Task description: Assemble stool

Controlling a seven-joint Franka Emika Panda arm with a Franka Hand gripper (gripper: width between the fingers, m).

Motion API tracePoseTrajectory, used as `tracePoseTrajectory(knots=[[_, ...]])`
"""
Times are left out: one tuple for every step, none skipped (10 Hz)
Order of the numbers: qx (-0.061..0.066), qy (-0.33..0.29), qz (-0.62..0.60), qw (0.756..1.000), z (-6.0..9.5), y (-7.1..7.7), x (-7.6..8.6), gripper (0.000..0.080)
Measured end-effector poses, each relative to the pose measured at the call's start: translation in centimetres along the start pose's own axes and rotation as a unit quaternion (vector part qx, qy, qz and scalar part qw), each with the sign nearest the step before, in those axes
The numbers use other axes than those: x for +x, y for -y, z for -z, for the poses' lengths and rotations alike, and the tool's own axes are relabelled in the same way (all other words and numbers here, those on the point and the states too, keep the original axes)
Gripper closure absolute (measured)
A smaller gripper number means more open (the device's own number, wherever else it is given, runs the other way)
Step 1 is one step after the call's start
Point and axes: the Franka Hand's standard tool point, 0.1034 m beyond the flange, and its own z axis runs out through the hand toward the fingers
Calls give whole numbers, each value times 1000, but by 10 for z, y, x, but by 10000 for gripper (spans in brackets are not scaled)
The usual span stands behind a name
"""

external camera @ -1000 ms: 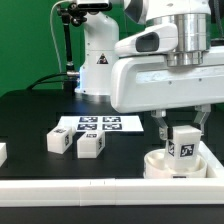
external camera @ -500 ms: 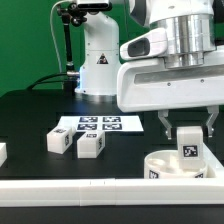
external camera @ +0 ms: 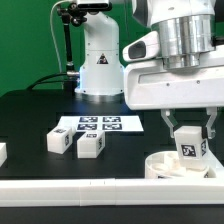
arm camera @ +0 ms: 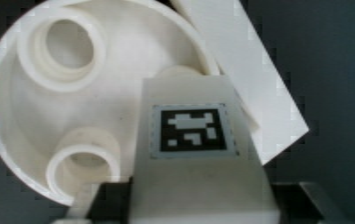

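Visible only from the exterior view: two loose legs [external camera: 57, 141] [external camera: 90, 146] on the black tabletop [external camera: 30, 115] left of centre, just in front of the marker board [external camera: 98, 124]. Further right, tool [external camera: 188, 135] clamped on a third leg [external camera: 187, 150], held upright, tag facing out, directly above the seat [external camera: 158, 166]. Cannot tell whether that leg touches the seat. Shown by the wrist view alone: two round sockets [arm camera: 64, 45] in the seat's face, with the gripped leg in front of them.
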Motion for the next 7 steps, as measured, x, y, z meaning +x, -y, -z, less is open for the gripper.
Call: tracePoseTrajectory(knots=[[1, 1, -49, 999, 0, -1, -1, 459], [0, 1, -86, 996, 0, -1, -2, 459], [0, 3, -131, 991, 0, -2, -2, 459], [1, 6, -168, 986, 0, -2, -3, 459], [1, 9, -201, 980, 0, -2, -4, 459], [-1, 12, -187, 982, 0, -2, -3, 459], [-1, 12, -186, 983, -1, -2, -4, 459]])
